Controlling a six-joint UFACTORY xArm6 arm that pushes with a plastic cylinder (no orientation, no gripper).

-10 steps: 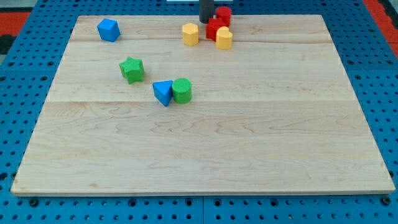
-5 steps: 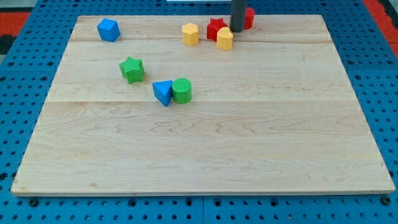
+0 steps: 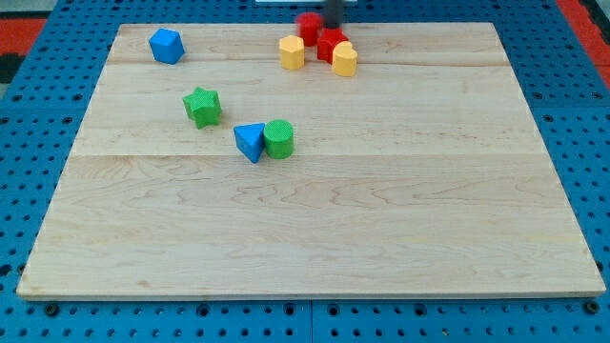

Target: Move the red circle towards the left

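Note:
The red circle (image 3: 308, 26) is blurred at the board's top edge, just left of and above the red star (image 3: 331, 44). My tip (image 3: 334, 24) is also blurred; it stands right next to the red circle on its right side, above the red star. Whether the tip touches the circle cannot be told through the blur. A yellow block (image 3: 292, 51) sits below the red circle. A second yellow block (image 3: 344, 59) sits against the red star's lower right.
A blue block (image 3: 166, 45) lies at the top left. A green star (image 3: 201, 106) lies left of centre. A blue triangle (image 3: 250, 142) touches a green cylinder (image 3: 279, 138) near the middle. The wooden board (image 3: 381, 219) rests on a blue pegboard.
The red circle has moved left, from the right of the red star to its upper left. My tip has swept left along the top edge behind it.

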